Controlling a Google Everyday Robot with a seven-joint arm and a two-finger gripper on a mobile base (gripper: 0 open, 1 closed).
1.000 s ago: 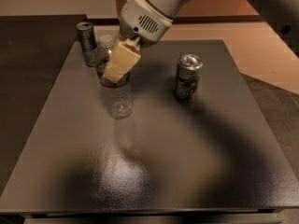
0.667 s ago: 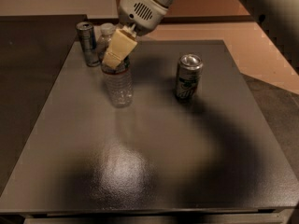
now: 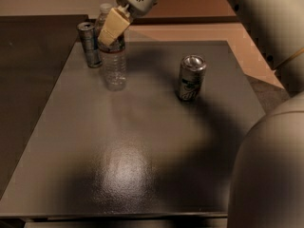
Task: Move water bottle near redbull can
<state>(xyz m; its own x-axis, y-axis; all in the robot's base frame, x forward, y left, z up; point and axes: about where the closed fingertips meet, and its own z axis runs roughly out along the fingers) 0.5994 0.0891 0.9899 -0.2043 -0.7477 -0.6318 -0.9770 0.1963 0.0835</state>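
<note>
- The redbull can [image 3: 90,46] stands upright near the far left corner of the dark grey table [image 3: 142,141]; every place below is told from it.
- The water bottle [image 3: 115,63] is upright just to the right of the redbull can and slightly nearer the camera. No gap shows between them, so they may be touching.
- A second ago the bottle was clearly further out from the redbull can, toward the table's middle; it has since closed most of that gap.
- The gripper [image 3: 110,34] is just right of the redbull can's top and has travelled with the bottle. It is clamped on the bottle's shoulder, with a cream finger [image 3: 114,25] lying slantwise across the front, below the white cap.
- The bottle's base is a little above the table.
- The silver can with a green label [image 3: 191,79] stands well to the right of the redbull can, where it was before.
- The robot's body [image 3: 270,175] now fills the near right corner, far from the redbull can; it did not show earlier.
</note>
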